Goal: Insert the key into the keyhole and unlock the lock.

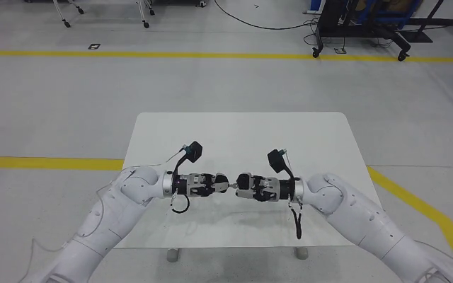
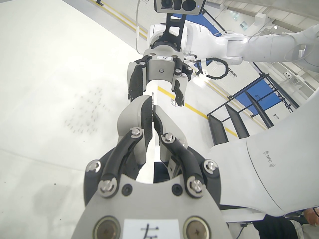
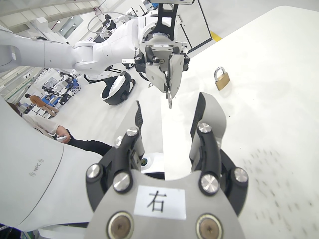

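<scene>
Top view: two arms meet tip to tip over the near half of one white counter (image 1: 212, 134), the left gripper (image 1: 221, 185) and the right gripper (image 1: 243, 186) facing each other with only a small gap between them. A sliver of metal bridges that gap, too small here to make out.

Left wrist view shows what it is: one key (image 2: 152, 97), a thin flat strip seen edge-on, pinched between the left gripper's two ribbed pads, which are clenched tight on it. Beyond it the right gripper faces back with its two fingers spread wide, and the key's free end points into the space between them.

Right wrist view gives the same meeting from the other side. The right gripper's fingers stand released, wide apart, with nothing between the pads. Just past their tips the key sticks out of the left gripper, flat side visible, its end with the round hole hanging towards the right gripper and touching neither finger.

This view also has the lock (image 3: 222, 78): one brass padlock with a silver shackle seated in its body, resting on the counter off to the side of both grippers, well apart from the key and touched by neither.
</scene>
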